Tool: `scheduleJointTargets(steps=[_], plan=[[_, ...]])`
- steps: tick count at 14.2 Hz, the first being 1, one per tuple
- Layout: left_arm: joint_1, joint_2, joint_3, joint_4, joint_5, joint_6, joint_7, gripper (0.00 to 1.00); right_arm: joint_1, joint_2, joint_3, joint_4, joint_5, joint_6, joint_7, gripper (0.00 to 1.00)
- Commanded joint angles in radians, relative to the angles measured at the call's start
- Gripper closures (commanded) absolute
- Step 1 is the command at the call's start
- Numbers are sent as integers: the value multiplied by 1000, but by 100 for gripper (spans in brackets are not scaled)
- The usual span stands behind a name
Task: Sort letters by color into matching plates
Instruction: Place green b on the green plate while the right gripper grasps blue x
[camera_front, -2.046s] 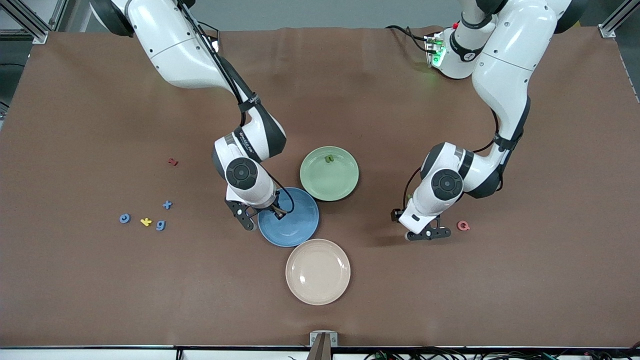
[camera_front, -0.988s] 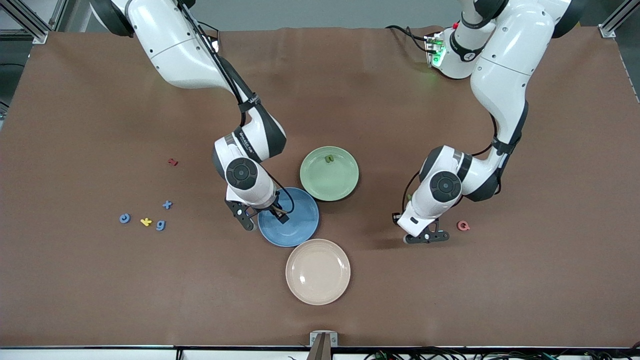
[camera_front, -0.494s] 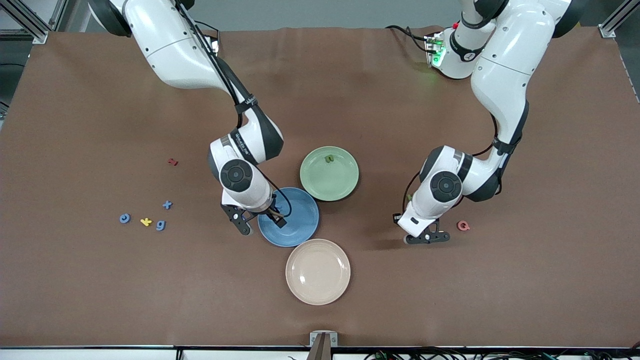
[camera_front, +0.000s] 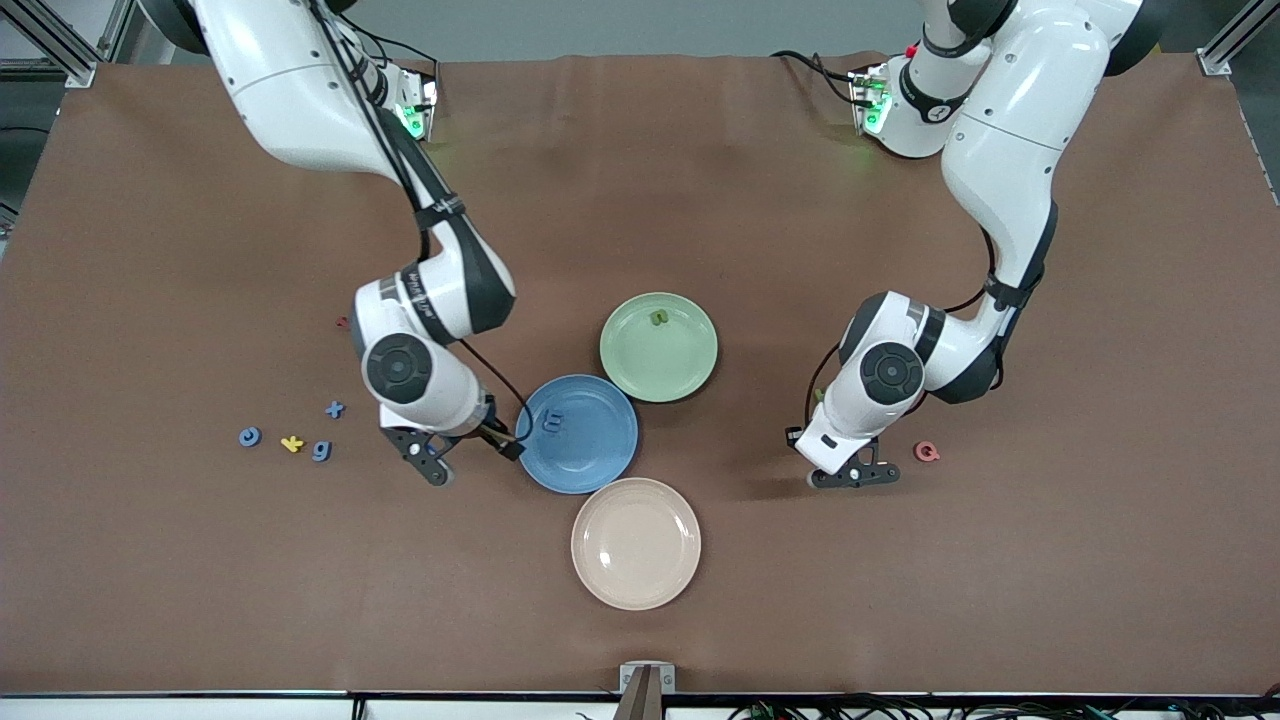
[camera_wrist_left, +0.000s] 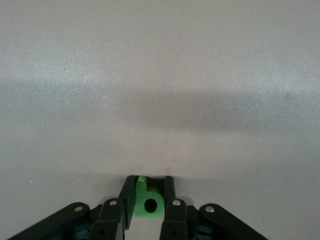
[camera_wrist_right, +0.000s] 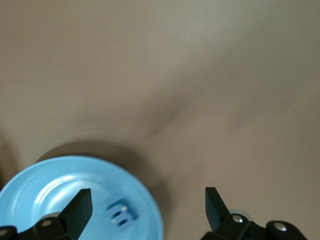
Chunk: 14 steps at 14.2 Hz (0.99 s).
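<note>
The cream plate (camera_front: 636, 543) lies nearest the front camera. Next, the left gripper (camera_front: 850, 476), low over the bench (camera_front: 1050, 560), has its fingers clamped on a green letter (camera_wrist_left: 148, 198). The right gripper (camera_front: 470, 458), fingers spread wide, hangs beside the blue plate (camera_front: 590, 455), which holds a blue E (camera_front: 550, 424). Farthest, the green plate (camera_front: 660, 362) holds a green letter (camera_front: 658, 318).

Lab setup: two white robot arms (camera_front: 1000, 110) are working over a brown mat (camera_front: 200, 580) covering the table, aluminium frame posts (camera_front: 1235, 40) are standing at the corners, and cables (camera_front: 900, 708) are running along the near edge.
</note>
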Motion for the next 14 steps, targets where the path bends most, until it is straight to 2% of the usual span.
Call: scheduleJointTargets(steps=[1,4,6,10,14], plan=[[-7,-6,-5,15,9,-31,-7,89,-64,-85,8,-130,2,15,-179,0],[-15,-55,-20,15,-3,-125,-27,89,-124,-154,8,-271,-18,120,-340,0],[-16,-81,-75,18,-3,-211,-81,88,-161,-173,8,-320,-19,154,-412,0],[-32,-86,-169,25,-2,-255,-193,87,-240,-190,7,-423,-29,268,-491,0],[-136,-78,-178,25,-2,-260,-306,87,-337,-187,7,-503,-72,378,-593,2]])
